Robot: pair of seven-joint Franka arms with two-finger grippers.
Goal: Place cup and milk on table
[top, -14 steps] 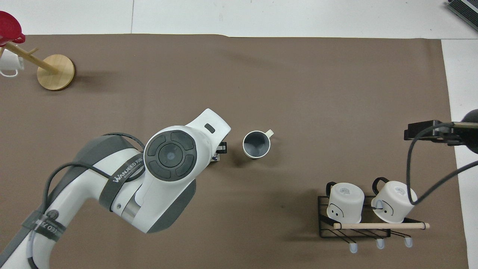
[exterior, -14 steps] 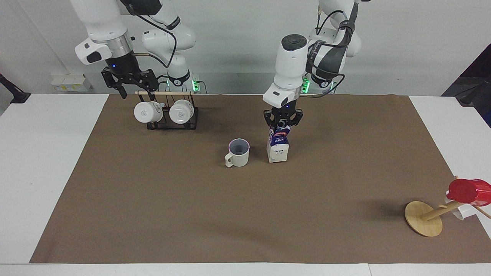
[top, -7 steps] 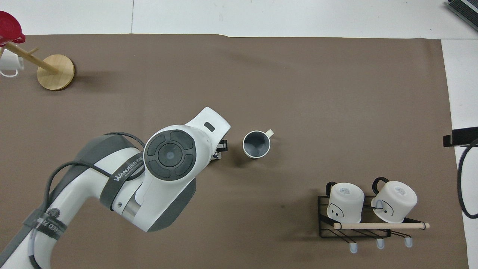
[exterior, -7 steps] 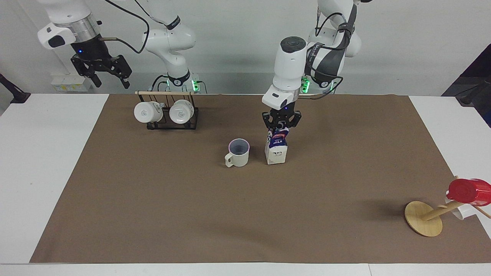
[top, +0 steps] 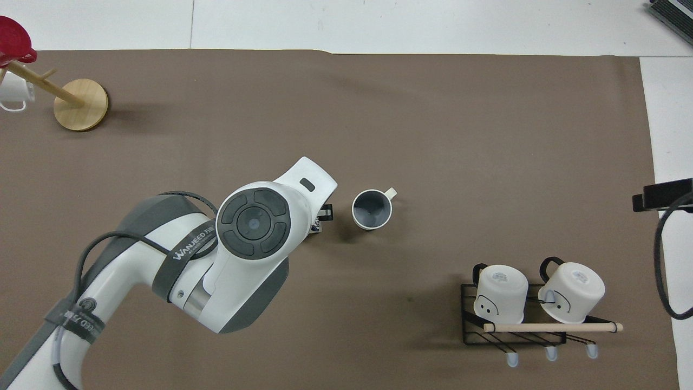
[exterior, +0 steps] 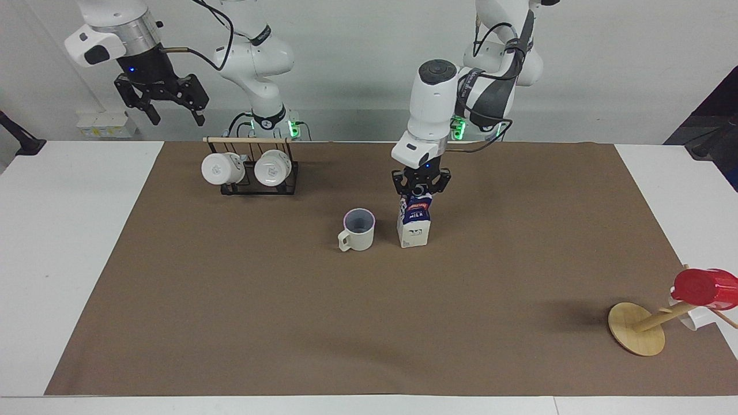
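Note:
The cream cup (exterior: 358,230) (top: 371,209) stands upright on the brown sheet of the table (exterior: 369,323), its handle toward the right arm's end. Beside it, toward the left arm's end, the milk (exterior: 415,225) stands upright on the sheet. My left gripper (exterior: 421,195) comes straight down onto the carton's blue top and is opening at its ridge. In the overhead view the left arm hides almost all of the milk (top: 316,226). My right gripper (exterior: 177,118) hangs open and empty, high over the right arm's end of the table.
A black wire rack (exterior: 253,183) (top: 520,336) with two white mugs stands near the robots at the right arm's end. A wooden mug tree (exterior: 637,328) (top: 81,104) carrying a red cup (exterior: 706,288) stands upright at the left arm's end, farther from the robots.
The right gripper rose a little and swung out toward its end of the table. The left gripper and the carton shifted slightly toward the cup.

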